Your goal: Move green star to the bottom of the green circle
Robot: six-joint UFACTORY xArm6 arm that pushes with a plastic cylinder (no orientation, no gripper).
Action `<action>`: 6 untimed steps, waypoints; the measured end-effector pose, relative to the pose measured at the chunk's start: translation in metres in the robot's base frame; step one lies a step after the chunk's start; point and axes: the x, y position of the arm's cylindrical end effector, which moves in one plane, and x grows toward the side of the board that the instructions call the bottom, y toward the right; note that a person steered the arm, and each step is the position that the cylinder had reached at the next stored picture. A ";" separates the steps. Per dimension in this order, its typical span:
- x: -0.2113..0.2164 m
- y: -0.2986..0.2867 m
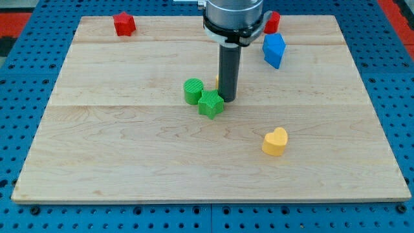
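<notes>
The green star (211, 103) lies near the board's middle, touching the lower right side of the green circle (193, 90). My tip (229, 99) stands just to the right of the green star, touching or nearly touching its right edge. The rod rises from there toward the view's top.
A yellow heart (275, 141) lies to the lower right. A blue block (274, 50) sits at the upper right, with a red block (272, 22) above it. A red block (124, 24) sits at the upper left. A small yellow block is mostly hidden behind the rod.
</notes>
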 end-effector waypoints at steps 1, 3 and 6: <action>0.022 0.049; 0.028 -0.032; 0.082 0.139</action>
